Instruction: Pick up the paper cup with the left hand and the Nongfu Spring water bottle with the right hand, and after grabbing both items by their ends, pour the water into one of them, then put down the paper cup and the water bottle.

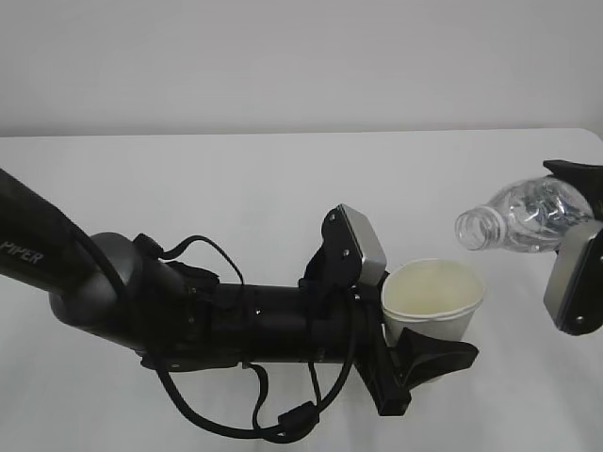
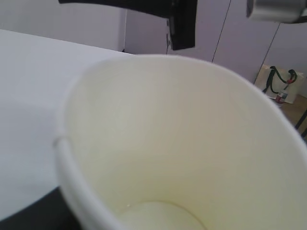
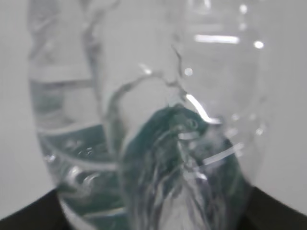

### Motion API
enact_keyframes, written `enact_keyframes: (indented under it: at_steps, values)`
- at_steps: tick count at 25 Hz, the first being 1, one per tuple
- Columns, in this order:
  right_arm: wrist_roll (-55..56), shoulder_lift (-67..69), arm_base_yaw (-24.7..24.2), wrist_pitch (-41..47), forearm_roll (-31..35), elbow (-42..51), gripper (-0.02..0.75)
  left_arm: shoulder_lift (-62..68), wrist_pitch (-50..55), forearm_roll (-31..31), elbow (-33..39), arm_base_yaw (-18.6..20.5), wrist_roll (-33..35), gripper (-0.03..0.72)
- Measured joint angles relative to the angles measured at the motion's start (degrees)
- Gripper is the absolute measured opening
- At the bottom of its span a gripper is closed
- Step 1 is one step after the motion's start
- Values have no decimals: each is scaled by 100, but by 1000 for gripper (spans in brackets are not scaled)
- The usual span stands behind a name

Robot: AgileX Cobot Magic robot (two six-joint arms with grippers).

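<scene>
The left gripper point(image 1: 415, 363) clasps the small white tapered paper cup point(image 1: 433, 299) upright. Right of the cup and higher, the right gripper point(image 1: 577, 247) grips the clear ribbed plastic bottle point(image 1: 516, 218), tipped, neck pointing cupward.

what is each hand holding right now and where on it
The left hand grips the small white paper cup around its lower body, cup upright. The right hand holds the clear ribbed plastic bottle by its base end, tipped sideways, open neck toward the cup.
</scene>
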Motion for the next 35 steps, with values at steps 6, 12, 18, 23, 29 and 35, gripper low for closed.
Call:
enact_keyframes:
  at_steps: [6, 12, 18, 23, 29, 35]
  values:
    - [-9, 0, 0, 24, -57, -65, 427, 0, 0, -4, 0, 0, 0, 446]
    - [-48, 0, 0, 24, -126, -65, 427, 0, 0, -72, 0, 0, -34, 446]
    - [-158, 0, 0, 24, -159, -109, 427, 0, 0, -72, 0, 0, -114, 446]
    - [-176, 0, 0, 35, -159, -108, 427, 0, 0, -72, 0, 0, -133, 446]
    - [-296, 0, 0, 35, -172, -108, 427, 0, 0, -72, 0, 0, -133, 446]
    - [-329, 0, 0, 44, -186, -110, 427, 0, 10, -72, 0, 0, -141, 446]
